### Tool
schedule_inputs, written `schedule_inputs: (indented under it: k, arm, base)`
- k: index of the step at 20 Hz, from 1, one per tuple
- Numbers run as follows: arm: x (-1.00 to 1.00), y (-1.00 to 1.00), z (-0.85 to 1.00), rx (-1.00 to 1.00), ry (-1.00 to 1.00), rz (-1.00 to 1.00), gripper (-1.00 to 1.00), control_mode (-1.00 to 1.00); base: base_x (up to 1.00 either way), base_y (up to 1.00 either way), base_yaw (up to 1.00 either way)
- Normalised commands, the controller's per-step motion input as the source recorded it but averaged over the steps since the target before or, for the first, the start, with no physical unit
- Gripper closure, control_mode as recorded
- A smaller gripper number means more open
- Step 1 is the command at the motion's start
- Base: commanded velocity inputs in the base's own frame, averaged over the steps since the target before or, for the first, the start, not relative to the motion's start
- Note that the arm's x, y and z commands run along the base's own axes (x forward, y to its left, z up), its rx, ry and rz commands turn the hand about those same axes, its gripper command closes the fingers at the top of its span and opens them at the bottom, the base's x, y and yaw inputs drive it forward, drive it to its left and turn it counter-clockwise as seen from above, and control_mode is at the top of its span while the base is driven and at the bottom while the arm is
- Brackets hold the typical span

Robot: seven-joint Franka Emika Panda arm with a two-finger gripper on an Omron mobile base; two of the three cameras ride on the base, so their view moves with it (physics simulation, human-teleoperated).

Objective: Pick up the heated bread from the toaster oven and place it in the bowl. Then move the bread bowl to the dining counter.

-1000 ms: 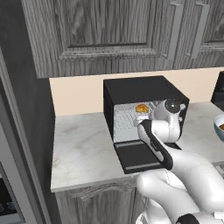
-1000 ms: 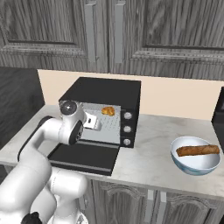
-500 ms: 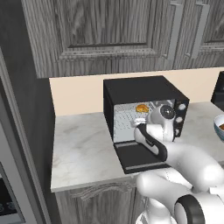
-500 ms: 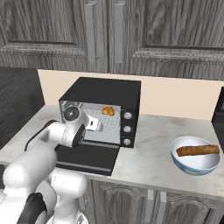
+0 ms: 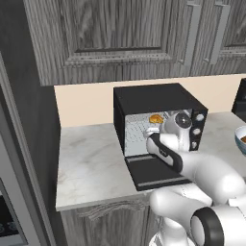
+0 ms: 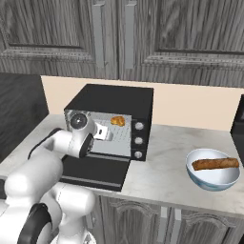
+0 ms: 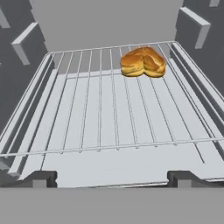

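The black toaster oven (image 5: 158,103) (image 6: 112,102) stands on the counter with its door (image 5: 156,173) (image 6: 95,171) dropped flat. The golden-orange heated bread (image 7: 142,62) (image 5: 155,118) (image 6: 117,121) lies at the back right of the silver wire rack (image 7: 100,109). My gripper (image 7: 112,179) (image 5: 152,131) (image 6: 101,133) is open at the oven's mouth, above the rack's front edge, well short of the bread and holding nothing. The blue-grey bowl (image 6: 213,177) (image 5: 239,139) sits on the counter to the oven's right. The dining counter is out of view.
A long brown stick loaf (image 6: 215,164) lies in the bowl. The oven's side walls (image 7: 26,48) close in on both sides of the hand. Dark wood cabinets (image 6: 143,38) hang overhead. A black appliance (image 6: 238,124) stands at the far right.
The arm has shifted only slightly, keeping the hand at the oven's open mouth. The bread, bowl and oven have not moved.
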Motion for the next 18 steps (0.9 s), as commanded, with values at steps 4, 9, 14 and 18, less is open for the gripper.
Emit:
schedule_inputs:
  k: [4,9,14,18]
  arm:
    - [0.17,0.00,-0.03,-0.01,-0.01,0.00,-1.00,-1.00]
    - [0.26,0.00,-0.29,-0.01,0.00,0.00,-1.00,-1.00]
    - [0.27,0.00,-0.41,0.00,0.00,0.00,-1.00,-1.00]
    - [0.27,0.00,-0.23,0.00,0.04,0.00,-1.00,-1.00]
  base:
    - [0.00,0.00,0.00]
    - [0.00,0.00,0.00]
    - [0.00,0.00,0.00]
    - [0.00,0.00,0.00]
